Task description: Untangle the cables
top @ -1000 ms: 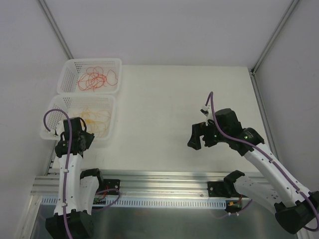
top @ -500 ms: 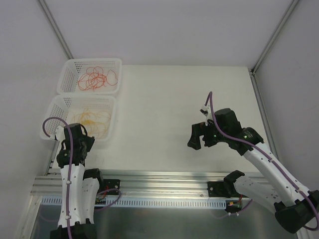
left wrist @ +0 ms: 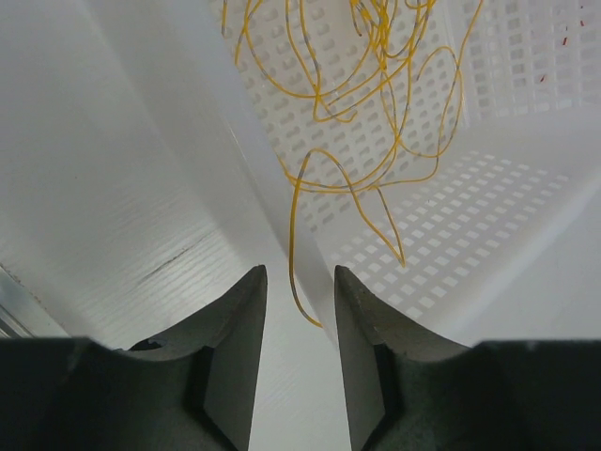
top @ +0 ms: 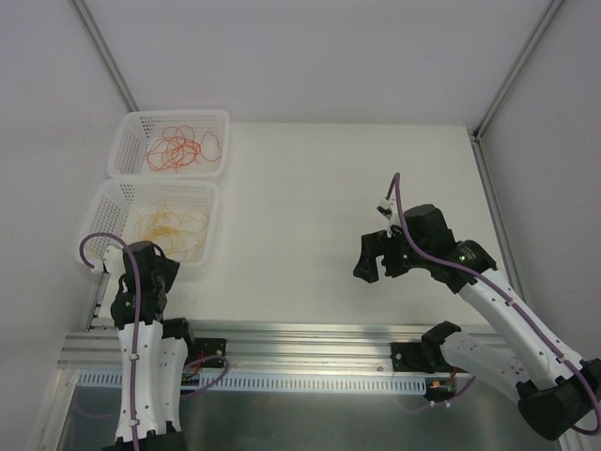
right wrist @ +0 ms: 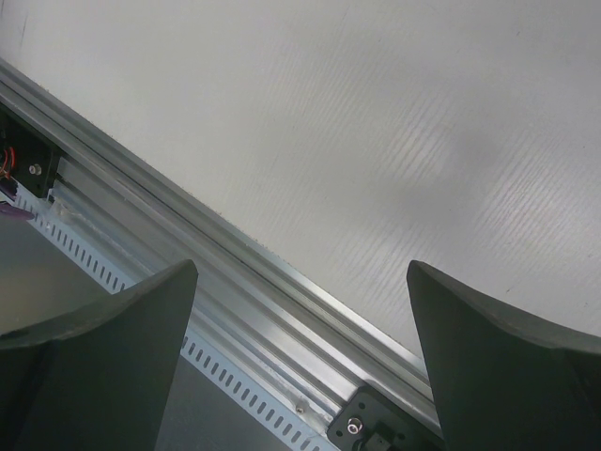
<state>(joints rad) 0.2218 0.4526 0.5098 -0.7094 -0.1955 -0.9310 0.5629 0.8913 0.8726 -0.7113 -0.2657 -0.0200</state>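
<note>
White tabletop (top: 329, 207) bears a mesh basket (left wrist: 470, 216) holding the yellow cables (left wrist: 293, 225), one loose end reaching between the narrowly parted fingers of the left gripper (left wrist: 299, 274), apparently unclamped, so any pull might snag and drag it out, while the right gripper (right wrist: 300, 268) gapes wide, empty.

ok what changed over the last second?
Left gripper pulled back toward its base, still at the near basket's front rim. Its jaws stand apart, with one yellow cable hanging loose between them, ungripped. Right gripper stayed open in place; far basket and red cables unmoved.
</note>
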